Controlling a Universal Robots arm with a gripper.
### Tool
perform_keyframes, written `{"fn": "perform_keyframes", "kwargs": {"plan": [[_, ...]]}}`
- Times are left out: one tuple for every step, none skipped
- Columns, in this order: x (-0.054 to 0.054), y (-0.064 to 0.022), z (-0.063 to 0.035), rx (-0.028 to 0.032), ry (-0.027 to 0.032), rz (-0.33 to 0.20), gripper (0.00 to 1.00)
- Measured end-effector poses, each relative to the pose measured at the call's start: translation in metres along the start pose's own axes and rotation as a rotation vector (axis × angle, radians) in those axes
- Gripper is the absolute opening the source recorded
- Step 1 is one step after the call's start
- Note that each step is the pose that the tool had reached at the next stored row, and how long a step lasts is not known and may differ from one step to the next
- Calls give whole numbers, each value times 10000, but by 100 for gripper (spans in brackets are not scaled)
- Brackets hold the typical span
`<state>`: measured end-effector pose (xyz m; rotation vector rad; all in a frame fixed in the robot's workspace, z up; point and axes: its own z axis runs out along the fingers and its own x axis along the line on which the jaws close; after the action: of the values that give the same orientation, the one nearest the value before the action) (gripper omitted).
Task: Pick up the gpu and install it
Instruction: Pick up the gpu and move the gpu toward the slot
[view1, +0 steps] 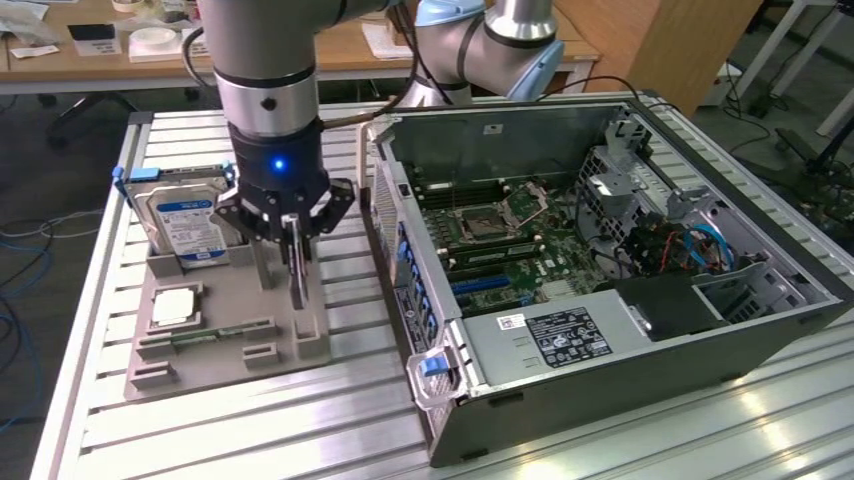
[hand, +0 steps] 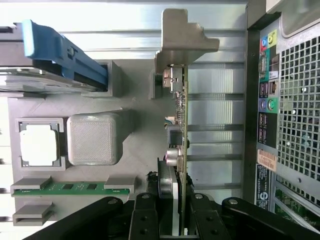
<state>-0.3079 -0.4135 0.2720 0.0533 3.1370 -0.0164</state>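
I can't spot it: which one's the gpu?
Beside the open black computer case sits a grey plastic tray. The gpu is the thin dark card standing on edge there, pinched by the black gripper, unlike the boxy silver hard drive.

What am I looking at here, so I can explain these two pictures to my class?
It is one robot arm with a gripper at its tip. One picture comes from a camera standing off the arm, the other from a camera on its wrist. On the slatted table sits a grey holder with a hard drive, a chip and a memory stick, beside an open computer case. The gripper is shut on the gpu, a thin card standing on edge.
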Motion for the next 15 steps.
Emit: {"fn": "perform_keyframes", "kwargs": {"plan": [[0, 0, -25, -8, 0, 0, 28], [0, -1, -49, -18, 0, 0, 28], [-1, -1, -75, -29, 1, 0, 28], [-1, -1, -99, -38, 1, 0, 28], [-1, -1, -123, -48, 2, 0, 28], [-1, -1, -145, -59, 2, 0, 28], [-1, -2, -166, -71, 2, 0, 28], [-1, -2, -187, -88, 3, 0, 28], [-1, -3, -211, -103, 4, 0, 28], [-1, -3, -234, -114, 4, 1, 28], [-1, -3, -256, -128, 4, 1, 28], [-1, -3, -281, -144, 5, 1, 28], [-1, -4, -305, -160, 5, 0, 28], [-2, -4, -328, -175, 5, 1, 28], [-2, -4, -353, -187, 6, 1, 28]]}}
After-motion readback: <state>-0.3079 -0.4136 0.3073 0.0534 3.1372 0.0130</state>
